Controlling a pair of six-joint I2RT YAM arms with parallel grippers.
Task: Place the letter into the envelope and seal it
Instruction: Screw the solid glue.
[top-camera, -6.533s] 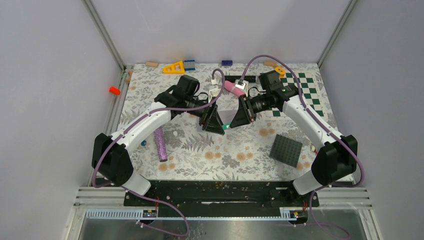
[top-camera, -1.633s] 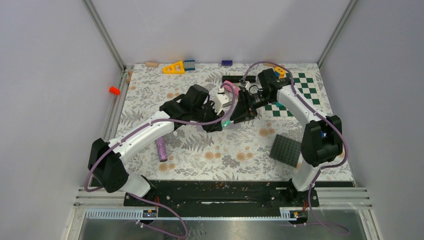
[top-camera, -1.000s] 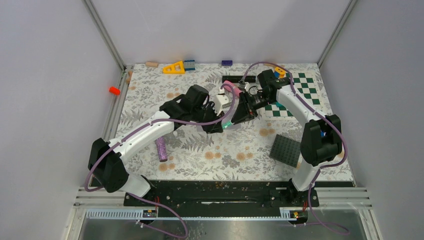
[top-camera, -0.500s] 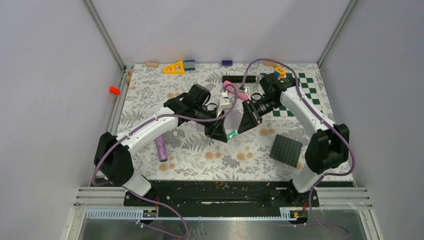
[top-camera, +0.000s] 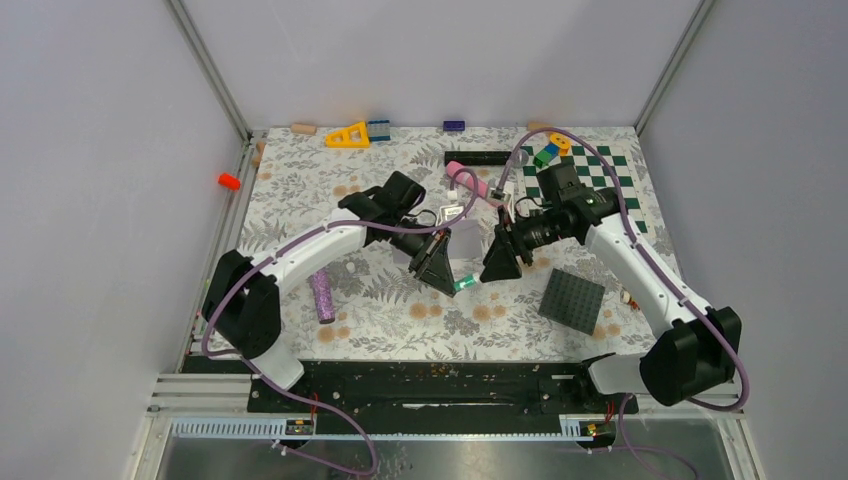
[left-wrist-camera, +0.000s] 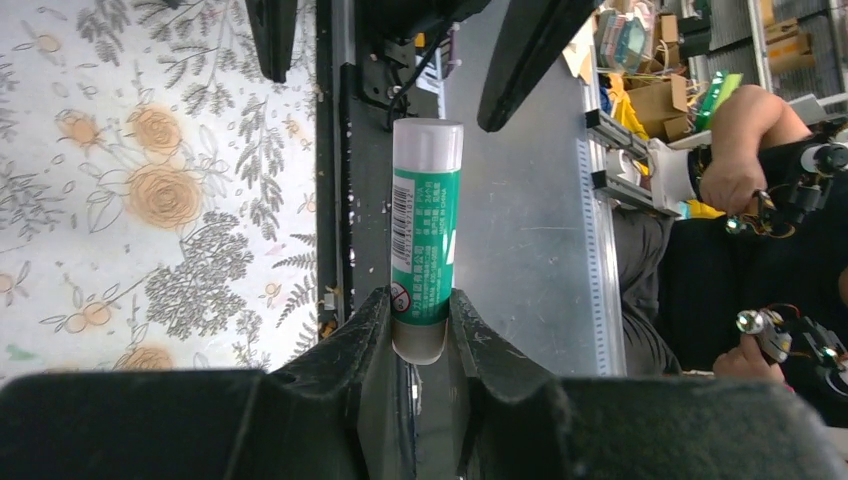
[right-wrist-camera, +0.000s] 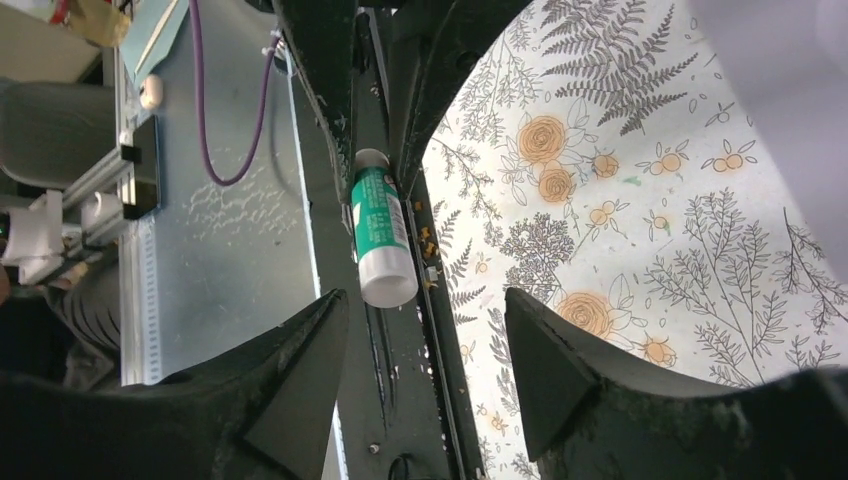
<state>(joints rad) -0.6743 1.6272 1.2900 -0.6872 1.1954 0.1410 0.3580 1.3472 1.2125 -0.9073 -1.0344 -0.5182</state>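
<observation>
Fingers (left-wrist-camera: 350, 345) of the left gripper (left-wrist-camera: 420, 308) pinch the grey base end of a green-and-white glue stick (left-wrist-camera: 425, 225), whose white end points away from the wrist toward the right gripper. From above, the stick juts out of that gripper over the floral table cover (top-camera: 400, 310).

Just beside it, the right gripper (right-wrist-camera: 425, 300) faces the opposite way with its jaws spread wide and nothing between them. Its wrist camera sees the glue stick through the gap, apart from both fingers.

Between the two grippers and a little farther back, the envelope (top-camera: 464, 243) shows as a pale grey sheet on the table cover, partly hidden by the arms. I cannot tell whether its flap is up or down. The letter cannot be made out in any view, and whether it is inside the envelope cannot be told.

Farther out, a pink cylinder (top-camera: 470, 181) lies behind the envelope, and a dark grey studded plate (top-camera: 573, 299) lies to the right of the right gripper. A green-and-white checkerboard (top-camera: 600, 180) fills the far right corner with small coloured blocks on it. A glittery purple cylinder (top-camera: 321, 290) lies under the left arm.
</observation>
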